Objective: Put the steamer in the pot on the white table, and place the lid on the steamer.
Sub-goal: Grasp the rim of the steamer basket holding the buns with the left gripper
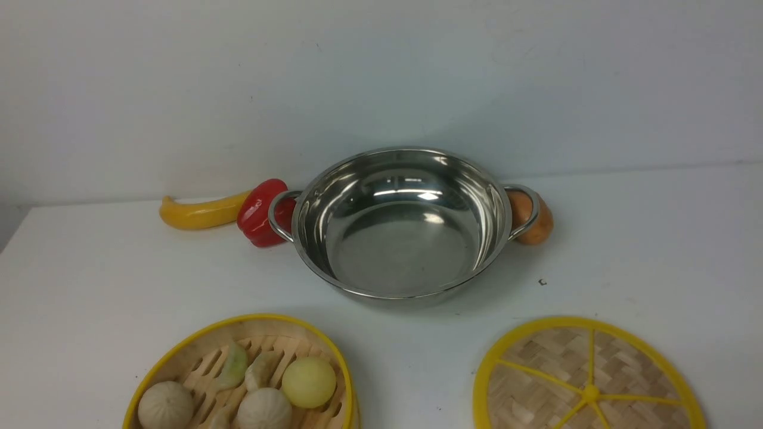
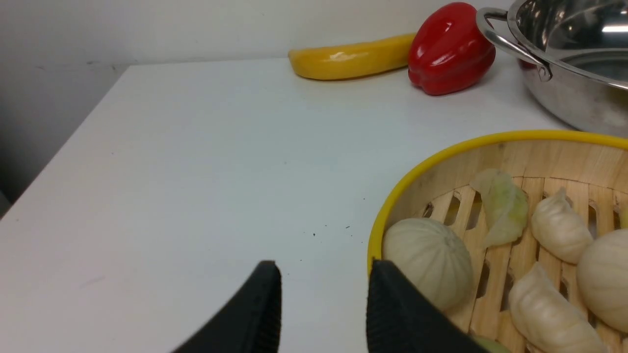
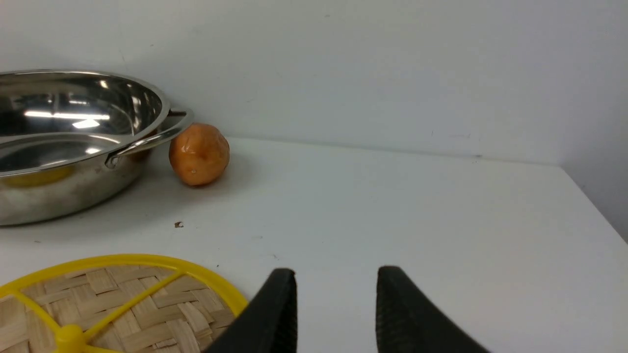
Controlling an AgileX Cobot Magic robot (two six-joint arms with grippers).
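Front view, stock check for you:

1. pot (image 1: 402, 250): far-middle of table (image 1: 89, 286), mouth up, empty. Handle-to-handle axis runs left-right.
2. steamer (image 1: 262, 330): near edge, left side, well apart from pot. Sits flat, open side up, toy food (image 1: 309, 381) inside. Round, so no long axis; floor slats slant near-left to far-right.
3. lid (image 1: 587, 381): near edge, right side, flat, knob up, apart from pot. Round, no long axis.
4. extras: banana (image 1: 199, 213) & pepper (image 1: 256, 213) by pot's left handle; orange fruit (image 1: 536, 223) by its right handle.
5. L gripper (image 2: 324, 294): fingers spread, only bare table between them, nothing held. One finger overlaps steamer's rim in left wrist view; contact, can't tell.
6. R gripper (image 3: 336, 294): fingers spread, nothing held, just beside lid's rim.

Progress, as I judge it: nil done. You've both steps left: steamer into pot, then lid onto steamer.
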